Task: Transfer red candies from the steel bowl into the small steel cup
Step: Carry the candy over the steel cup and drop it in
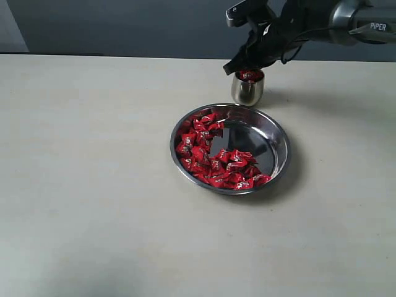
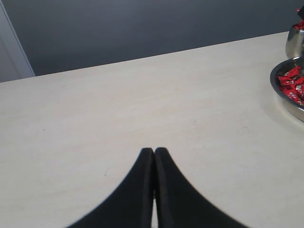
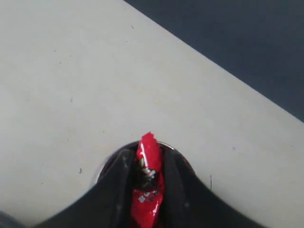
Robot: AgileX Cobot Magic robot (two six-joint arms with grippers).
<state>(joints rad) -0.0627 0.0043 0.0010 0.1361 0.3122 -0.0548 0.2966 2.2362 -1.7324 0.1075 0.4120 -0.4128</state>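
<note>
The wide steel bowl (image 1: 281, 145) sits mid-table with many red candies (image 1: 210, 158) heaped along its left and front inside. Just behind it stands the small steel cup (image 1: 247, 91), red wrappers showing at its mouth. My right gripper (image 1: 249, 67) hangs directly over the cup, shut on a red candy (image 3: 148, 152) pinched between its black fingers; the cup's rim (image 3: 107, 161) peeks out below them. My left gripper (image 2: 154, 151) is shut and empty over bare table, far left of the bowl (image 2: 285, 102) and cup (image 2: 294, 45).
The pale tabletop (image 1: 93, 185) stretches wide around the bowl. A dark wall (image 1: 124, 25) runs behind the table's far edge, close behind the cup.
</note>
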